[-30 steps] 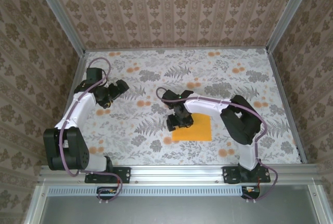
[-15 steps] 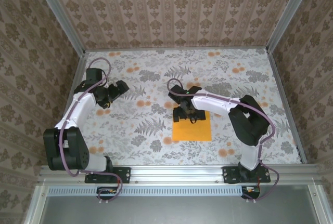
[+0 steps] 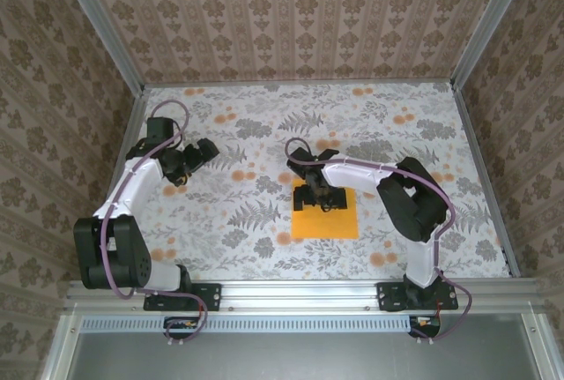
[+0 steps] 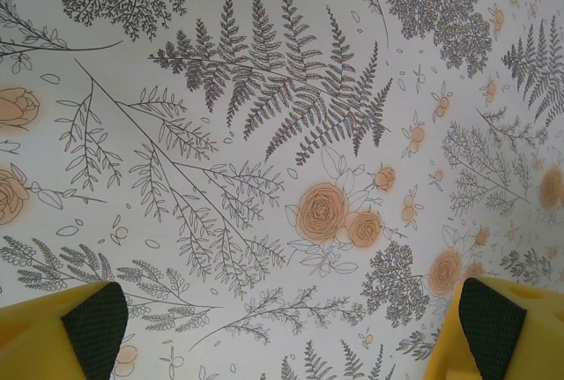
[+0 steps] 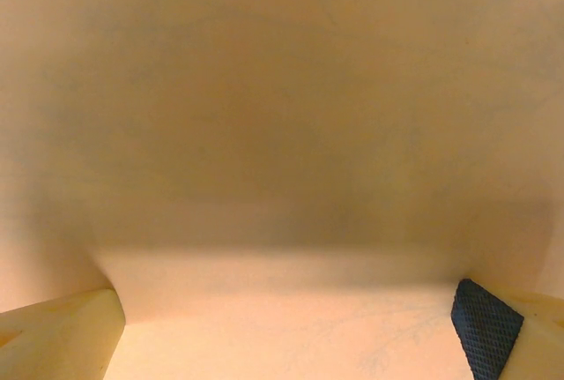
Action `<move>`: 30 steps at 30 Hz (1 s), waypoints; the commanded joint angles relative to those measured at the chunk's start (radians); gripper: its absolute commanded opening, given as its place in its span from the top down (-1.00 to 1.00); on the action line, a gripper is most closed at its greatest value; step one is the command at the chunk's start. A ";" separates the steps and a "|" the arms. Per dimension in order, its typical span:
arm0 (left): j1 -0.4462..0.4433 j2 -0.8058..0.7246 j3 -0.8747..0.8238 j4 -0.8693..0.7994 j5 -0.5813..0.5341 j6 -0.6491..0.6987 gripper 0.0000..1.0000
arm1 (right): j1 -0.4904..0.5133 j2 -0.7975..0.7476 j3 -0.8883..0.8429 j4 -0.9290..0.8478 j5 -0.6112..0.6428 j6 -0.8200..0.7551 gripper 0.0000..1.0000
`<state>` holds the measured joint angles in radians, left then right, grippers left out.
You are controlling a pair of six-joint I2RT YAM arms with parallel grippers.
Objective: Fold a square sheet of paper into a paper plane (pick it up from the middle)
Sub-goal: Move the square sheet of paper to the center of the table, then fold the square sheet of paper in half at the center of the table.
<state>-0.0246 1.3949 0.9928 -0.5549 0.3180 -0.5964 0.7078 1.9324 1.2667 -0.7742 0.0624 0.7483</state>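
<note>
yellow plastic fingers (image 5: 53, 345) of the right gripper (image 5: 286, 336) stand wide apart at the two lower corners of its wrist view. the right-hand one is faced with a dark, diamond-knurled pad (image 5: 485, 336), and nothing is clamped between them. close beneath them lies the square sheet of paper (image 5: 282, 133), a plain matte orange-yellow surface, smooth and out of focus. a soft shadow band crosses its middle, and faint branching lines show in its paler lower strip.

from above, the right gripper (image 3: 319, 195) hangs over the far left part of the square sheet of paper (image 3: 333, 221). the sheet lies flat, straight-edged and sharp-cornered, near the middle of the table and a little toward the right arm's side. whether the fingertips touch the paper cannot be told. the right arm (image 3: 357, 173), white-sleeved with black joints and a purple cable, bends back to its base at the near edge.

the left gripper (image 4: 291, 331) is spread just as wide and holds nothing, its yellow fingers carrying dark textured pads (image 4: 97, 327). below it is the table cover (image 4: 264, 89), pale and printed with fine grey fern fronds and blotchy orange roses. in the overhead view the left gripper (image 3: 179, 171) sits at the far left, well apart from the sheet.

brown damask-striped walls (image 3: 300, 18) stand behind silvery metal rails (image 3: 291, 292).
</note>
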 commanded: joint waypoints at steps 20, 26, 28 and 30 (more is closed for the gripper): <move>0.000 0.011 -0.039 0.005 0.051 -0.006 -1.00 | -0.030 0.062 -0.110 0.063 -0.041 -0.006 -0.61; -0.058 0.022 -0.074 0.066 0.091 -0.043 -0.95 | -0.035 -0.056 -0.090 0.177 -0.136 -0.039 0.00; -0.090 0.030 -0.082 0.092 0.100 -0.060 -0.91 | -0.036 -0.094 -0.085 0.229 -0.193 -0.055 0.15; -0.123 0.037 -0.090 0.123 0.110 -0.075 -0.87 | -0.039 -0.140 -0.088 0.310 -0.276 -0.070 0.27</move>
<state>-0.1135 1.4185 0.9176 -0.4870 0.3878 -0.6346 0.6678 1.8603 1.1908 -0.6052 -0.0677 0.7063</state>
